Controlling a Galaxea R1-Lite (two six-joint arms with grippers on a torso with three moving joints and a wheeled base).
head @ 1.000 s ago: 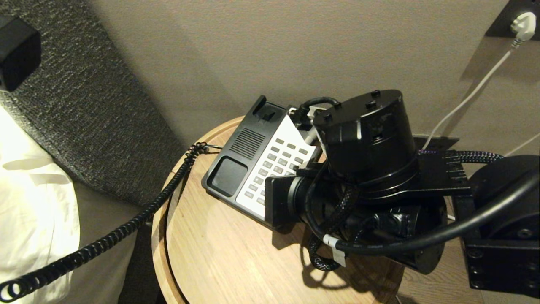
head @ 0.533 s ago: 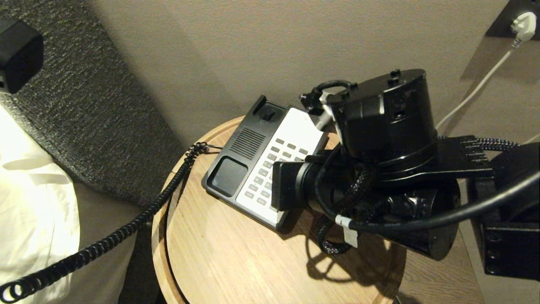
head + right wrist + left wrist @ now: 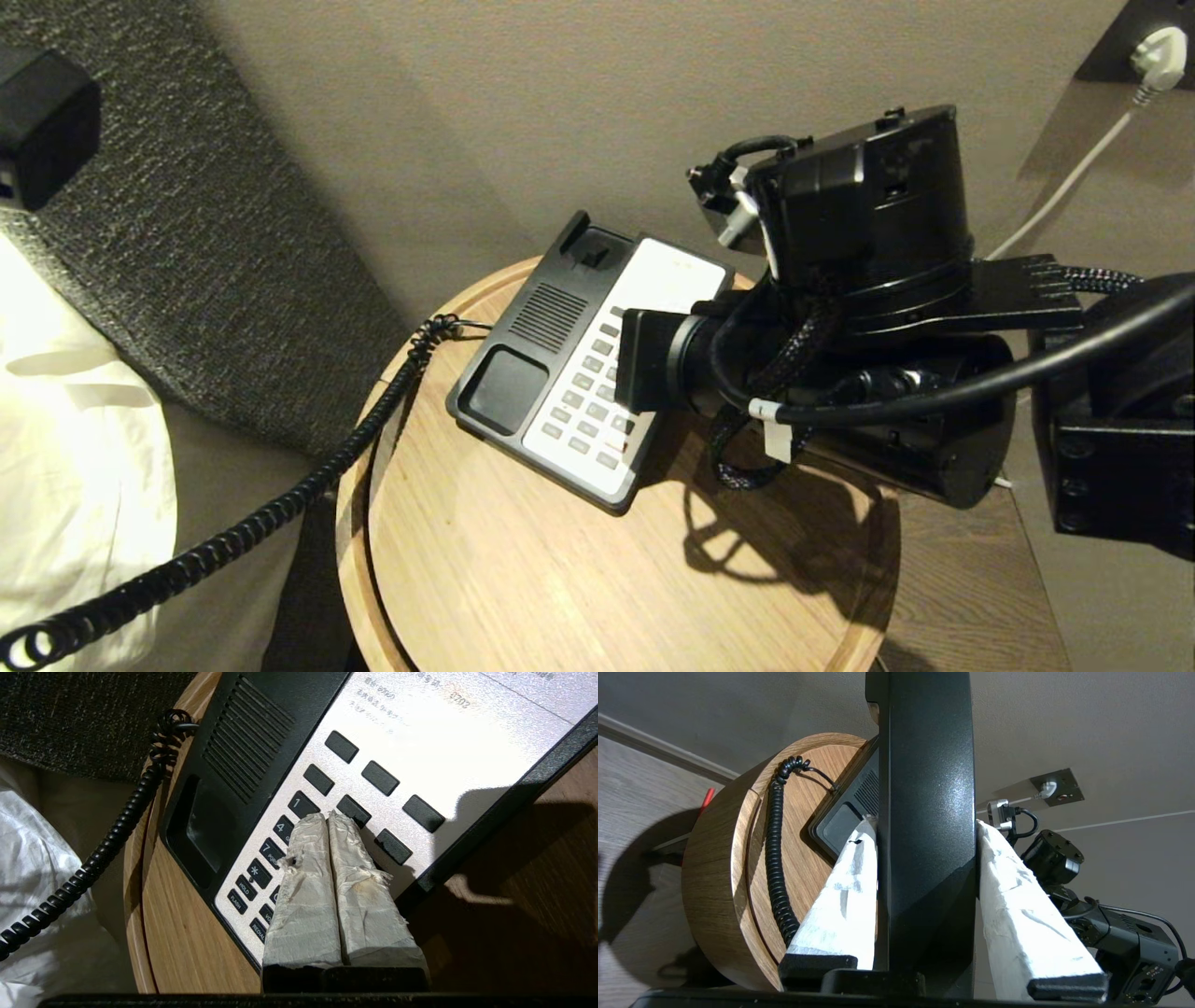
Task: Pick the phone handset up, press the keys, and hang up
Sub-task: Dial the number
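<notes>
The phone handset [image 3: 924, 765], glossy black, stands between the white-wrapped fingers [image 3: 845, 891] of my left gripper [image 3: 923, 825], which is shut on its sides, off to the left of the table. Its coiled cord [image 3: 280, 504] runs from the table's left edge down out of the head view. The black-and-white phone base [image 3: 560, 327] lies on the round wooden table [image 3: 523, 579], its cradle empty. My right gripper [image 3: 327, 815] is shut, its tips just over the keys [image 3: 303, 805] near the 1 key; whether they touch I cannot tell. My right arm [image 3: 859, 308] covers the base's right side.
A dark upholstered headboard [image 3: 187, 233] and white bedding [image 3: 65, 448] lie left of the table. A white plug [image 3: 1158, 47] sits in a wall socket at the upper right, its cable hanging down. The wall is close behind the phone.
My right arm has lifted and drawn back to the right, uncovering more of the keypad. The phone base and the cord have stayed put.
</notes>
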